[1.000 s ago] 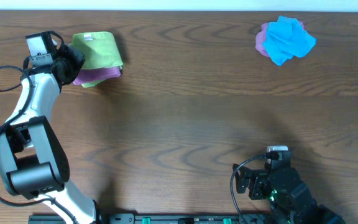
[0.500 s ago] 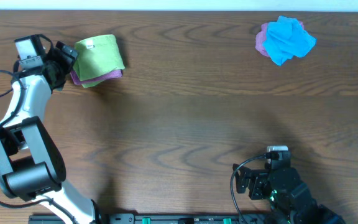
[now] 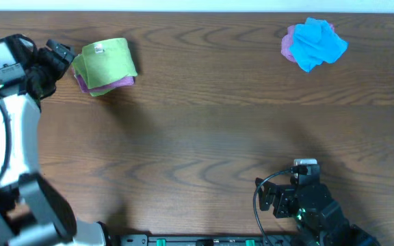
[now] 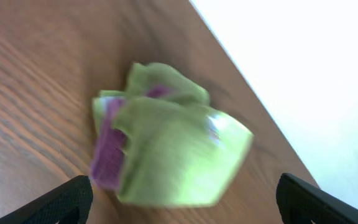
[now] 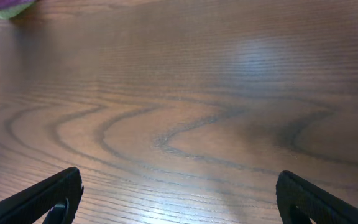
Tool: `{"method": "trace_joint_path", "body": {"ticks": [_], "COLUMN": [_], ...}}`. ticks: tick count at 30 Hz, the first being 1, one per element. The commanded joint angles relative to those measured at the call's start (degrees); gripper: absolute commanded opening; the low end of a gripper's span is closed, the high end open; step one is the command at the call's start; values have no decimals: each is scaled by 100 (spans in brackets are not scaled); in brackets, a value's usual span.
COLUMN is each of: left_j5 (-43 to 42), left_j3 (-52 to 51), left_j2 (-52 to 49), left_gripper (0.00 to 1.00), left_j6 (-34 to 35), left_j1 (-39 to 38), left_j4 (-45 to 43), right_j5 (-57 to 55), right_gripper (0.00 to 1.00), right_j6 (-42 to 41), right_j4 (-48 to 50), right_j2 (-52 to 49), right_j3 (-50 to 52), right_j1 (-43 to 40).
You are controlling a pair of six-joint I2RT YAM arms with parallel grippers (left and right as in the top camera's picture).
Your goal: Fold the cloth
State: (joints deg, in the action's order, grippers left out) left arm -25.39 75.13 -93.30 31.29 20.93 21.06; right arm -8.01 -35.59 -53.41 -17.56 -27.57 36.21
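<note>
"Brown wooden table (image 3: 204,123), mostly bare. Why are the cloths pushed out to its far corners?"

"My guess is that one corner is for finished work and the other for what's waiting. The left arm (image 3: 9,130) reaches up the left edge towards the finished side."

"So the green cloth (image 3: 104,63) is done?"

"It looks that way to me. It lies as a compact folded bundle on top of a purple cloth (image 3: 111,83), which peeks out along the bundle's near and left edges. The blue cloth (image 3: 317,42) at the far right is a crumpled heap over a pink cloth (image 3: 288,42), so I'd judge that pile to be unfolded."

"And the left gripper (image 3: 57,60)?"

"It's just beside the green bundle and apart from it. Its wrist camera shows the fingers (image 4: 67,196) spread wide with nothing between them and the bundle ahead, blurred."

"What about the right gripper (image 5: 179,202)?"

"It's parked at the near edge, well away from both piles. Its fingers are also spread and empty over bare wood, probably to keep clear of the other arm."

"Anything smaller?"

"A white tag (image 3: 99,48) shows on the green bundle's far edge."
</note>
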Motion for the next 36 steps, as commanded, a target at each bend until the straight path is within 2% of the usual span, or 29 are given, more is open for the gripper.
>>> {"method": "trace_joint_path", "body": {"ticks": [1, 6, 8, 10, 13, 17, 19, 22, 27, 32, 36], "left_j5": [-509, -1228, -1250, -1178, -1377, -1486, -1335, -802, -260, 422, 1139], "left_j3": [122, 122, 122, 122, 120, 87, 35, -275, -1545, -3698, -4811], "left_j2": [372, 863, 1054, 1178, 1353, 1838, 2245, 2918, 4236, 6269, 7910], "left_gripper": [95, 95, 95, 96, 95, 95, 96, 95, 95, 95, 95], "left_j6": [-446, -424, -444, -914, -1147, -2367, -2796, -2955, -3167, -3412, -3416], "left_j1": [-87, -118, -120, -94, -20, -264, -334, -461, -664, -1169, -1362], "left_j4": [319, 570, 516, 796, 1379, 1969, 2177, 2243, 1978, 1198, 1349], "right_j5": [-79, -79, -79, -79, -79, -79, -79, -81, -79, -81, -79], "right_gripper": [99, 99, 99, 99, 99, 99, 99, 99, 99, 99, 99], "right_j6": [-79, -79, -79, -79, -79, -79, -79, -79, -79, -79, -79], "right_j4": [-22, -22, -22, -22, -22, -22, -22, -22, -22, -22, -22], "right_j2": [35, 35, 35, 35, 35, 35, 35, 35, 35, 35, 35], "right_j3": [28, 28, 28, 28, 28, 28, 28, 28, 28, 28, 28], "right_j1": [-20, -20, -20, -20, -20, -20, -20, -20, -20, -20, -20]}}
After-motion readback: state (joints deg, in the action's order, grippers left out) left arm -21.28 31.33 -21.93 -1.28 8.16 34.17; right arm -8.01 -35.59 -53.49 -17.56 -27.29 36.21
